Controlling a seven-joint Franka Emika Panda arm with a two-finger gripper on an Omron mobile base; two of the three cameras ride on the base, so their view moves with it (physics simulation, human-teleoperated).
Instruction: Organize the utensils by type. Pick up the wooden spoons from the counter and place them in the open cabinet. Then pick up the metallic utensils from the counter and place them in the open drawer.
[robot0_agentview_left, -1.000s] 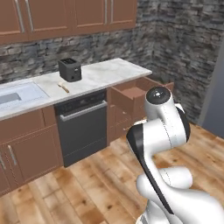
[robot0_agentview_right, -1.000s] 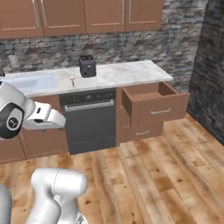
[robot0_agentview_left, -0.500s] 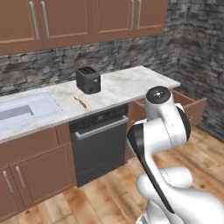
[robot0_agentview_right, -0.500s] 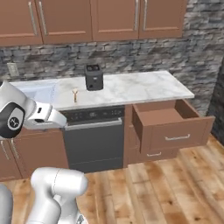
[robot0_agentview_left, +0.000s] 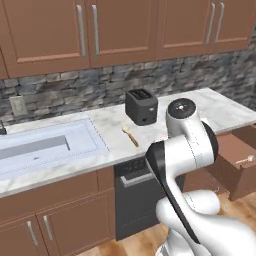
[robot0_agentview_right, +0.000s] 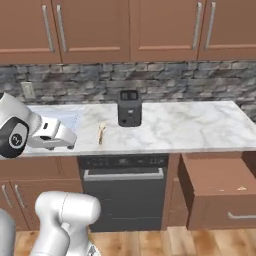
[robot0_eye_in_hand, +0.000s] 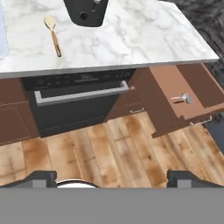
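On the counter in the left base view, a wooden spoon lies near the front edge, at about seven o'clock from the black toaster and clear of it, its pale bowl toward the wall. A sink is set into the marble at nine o'clock from the spoon. The white arm rises in front of the oven, and the open drawer juts out at three o'clock from the arm.

From the right base view, the spoon sits at eight o'clock from the toaster, well apart from the drawer, which stands pulled out below the counter's right end. The oven is directly under the spoon and toaster. Brown wall cabinets with silver bar handles hang at twelve o'clock, all of those in view closed.

Looking down from the hand view, the gripper hangs over the wooden floor, its fingertips spread wide with nothing between them. The spoon lies at eleven o'clock on the counter, just beside the toaster. A small metallic utensil rests inside the drawer at two o'clock.
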